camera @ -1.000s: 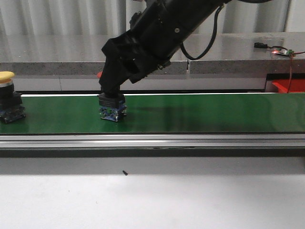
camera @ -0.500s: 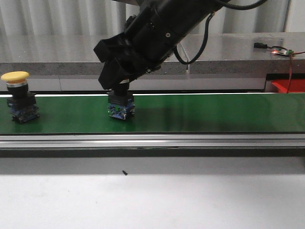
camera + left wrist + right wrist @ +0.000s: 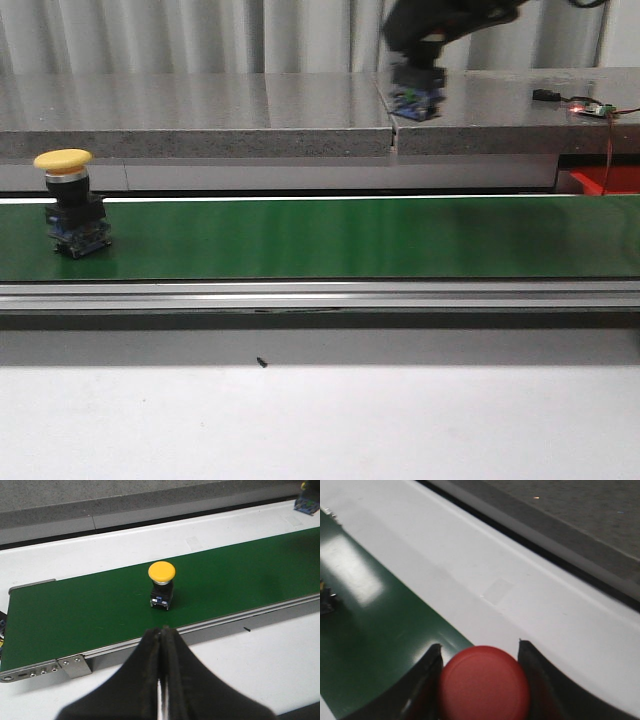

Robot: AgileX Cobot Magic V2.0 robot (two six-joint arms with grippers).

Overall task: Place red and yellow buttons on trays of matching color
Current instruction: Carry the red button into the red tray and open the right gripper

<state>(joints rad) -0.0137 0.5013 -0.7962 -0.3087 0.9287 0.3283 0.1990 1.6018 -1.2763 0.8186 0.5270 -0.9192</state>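
Right gripper (image 3: 482,680) fingers clamp the red button (image 3: 484,682), lifted off the conveyor belt (image 3: 350,237), untrayed; left gripper (image 3: 161,645) fingers closed, empty; yellow button (image 3: 70,203) awaits near the belt's left end.

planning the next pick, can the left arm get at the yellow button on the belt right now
Probably yes. The yellow button stands upright and alone on the green belt, ahead of the left hand with nothing between them. That hand is shut, so it would have to open first.
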